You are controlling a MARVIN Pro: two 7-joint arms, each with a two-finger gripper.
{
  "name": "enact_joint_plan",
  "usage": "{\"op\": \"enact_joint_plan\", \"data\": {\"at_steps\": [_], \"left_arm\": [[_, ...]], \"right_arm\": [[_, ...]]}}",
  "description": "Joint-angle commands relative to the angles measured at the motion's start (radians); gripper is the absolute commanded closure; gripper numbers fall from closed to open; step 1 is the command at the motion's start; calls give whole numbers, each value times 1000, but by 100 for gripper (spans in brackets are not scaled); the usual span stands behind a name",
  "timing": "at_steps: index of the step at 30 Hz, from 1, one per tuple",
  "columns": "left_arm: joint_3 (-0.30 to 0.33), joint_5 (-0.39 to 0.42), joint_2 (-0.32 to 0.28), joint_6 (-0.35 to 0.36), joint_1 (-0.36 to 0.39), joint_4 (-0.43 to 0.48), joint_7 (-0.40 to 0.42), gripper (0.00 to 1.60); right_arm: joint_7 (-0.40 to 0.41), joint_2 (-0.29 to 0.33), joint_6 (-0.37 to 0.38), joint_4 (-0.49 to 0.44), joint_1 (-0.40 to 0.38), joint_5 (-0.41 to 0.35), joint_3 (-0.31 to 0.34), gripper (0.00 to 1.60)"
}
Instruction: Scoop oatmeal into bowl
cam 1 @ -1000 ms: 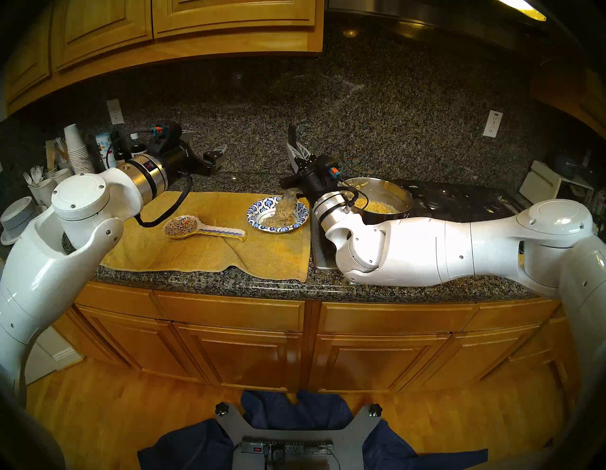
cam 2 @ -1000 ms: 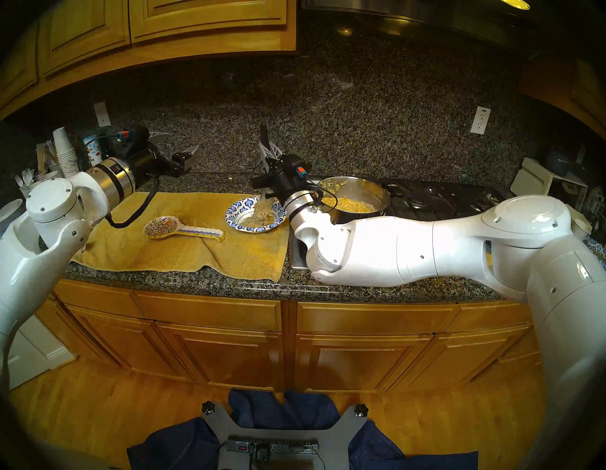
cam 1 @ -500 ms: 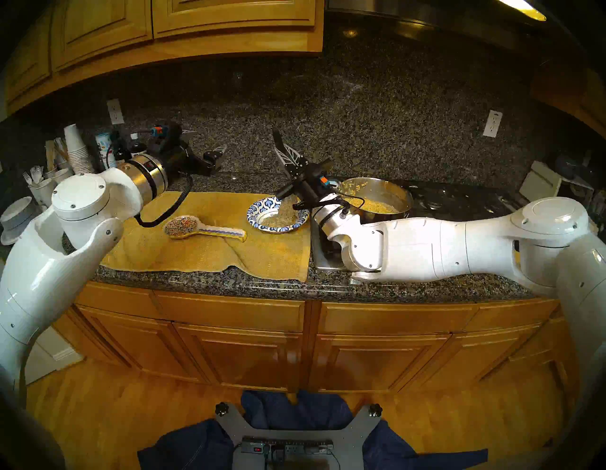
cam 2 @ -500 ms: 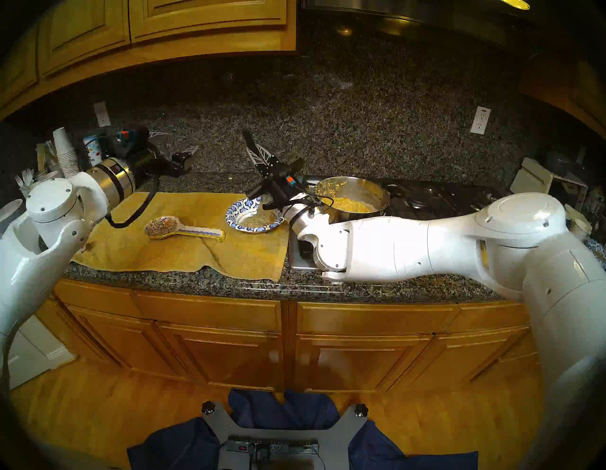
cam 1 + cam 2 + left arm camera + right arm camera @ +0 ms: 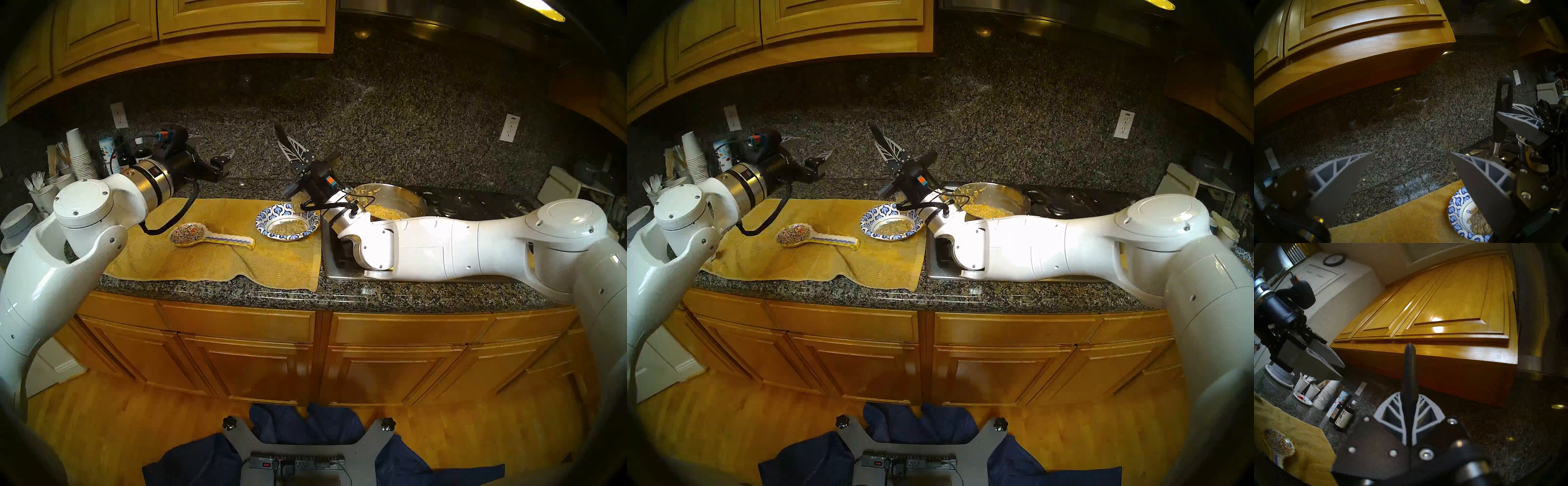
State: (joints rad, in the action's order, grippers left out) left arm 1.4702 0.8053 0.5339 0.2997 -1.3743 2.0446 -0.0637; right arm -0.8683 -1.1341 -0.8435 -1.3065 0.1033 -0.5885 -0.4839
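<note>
The blue-and-white leaf-rimmed bowl [image 5: 271, 217] [image 5: 868, 222] [image 5: 1455, 206] sits on a yellow towel [image 5: 210, 251] and holds a flat layer of oatmeal [image 5: 288, 226] [image 5: 893, 225] [image 5: 1478, 222]. More oatmeal [image 5: 386, 212] fills the steel pot [image 5: 419, 203] [image 5: 1024, 200] just right of it. My right gripper [image 5: 286, 147] [image 5: 884, 147] [image 5: 1409, 395] is shut on a spoon's black handle [image 5: 1409, 365] [image 5: 1503, 101], which points up and left. The spoon head [image 5: 298, 200], still coated with oatmeal, hangs over the bowl's far right rim. My left gripper [image 5: 213, 146] [image 5: 812, 146] [image 5: 1412, 161] hovers open and empty at the back left.
A painted spoon rest [image 5: 210, 237] [image 5: 1279, 441] lies on the towel left of the bowl. Paper cups [image 5: 79, 156], bottles [image 5: 1343, 416] and plastic forks crowd the back left corner. The pot stands on a dark stovetop [image 5: 475, 203]. My right forearm [image 5: 441, 247] lies low over the counter's front.
The right gripper tipped and raised the spoon; its heap of oatmeal slid into the bowl and the spoon head rose to above the rim. The left arm stayed still.
</note>
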Motion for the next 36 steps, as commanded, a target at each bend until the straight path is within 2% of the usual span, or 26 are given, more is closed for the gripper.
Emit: {"op": "enact_joint_plan", "data": {"at_steps": [1, 10, 28, 32, 36], "left_arm": [[24, -1, 3, -19, 34, 10, -2, 0], [24, -1, 3, -19, 34, 10, -1, 0], [24, 0, 1, -16, 32, 11, -2, 0], [24, 0, 2, -17, 33, 11, -2, 0], [24, -1, 3, -19, 34, 10, -2, 0]], "right_arm": [[-38, 6, 5, -19, -15, 98, 8, 160], [-58, 26, 20, -36, 11, 199, -25, 160], [-50, -3, -7, 61, -45, 198, 29, 160], [-54, -6, -11, 58, -38, 203, 31, 160], [-65, 4, -3, 17, 0, 225, 10, 160]]}}
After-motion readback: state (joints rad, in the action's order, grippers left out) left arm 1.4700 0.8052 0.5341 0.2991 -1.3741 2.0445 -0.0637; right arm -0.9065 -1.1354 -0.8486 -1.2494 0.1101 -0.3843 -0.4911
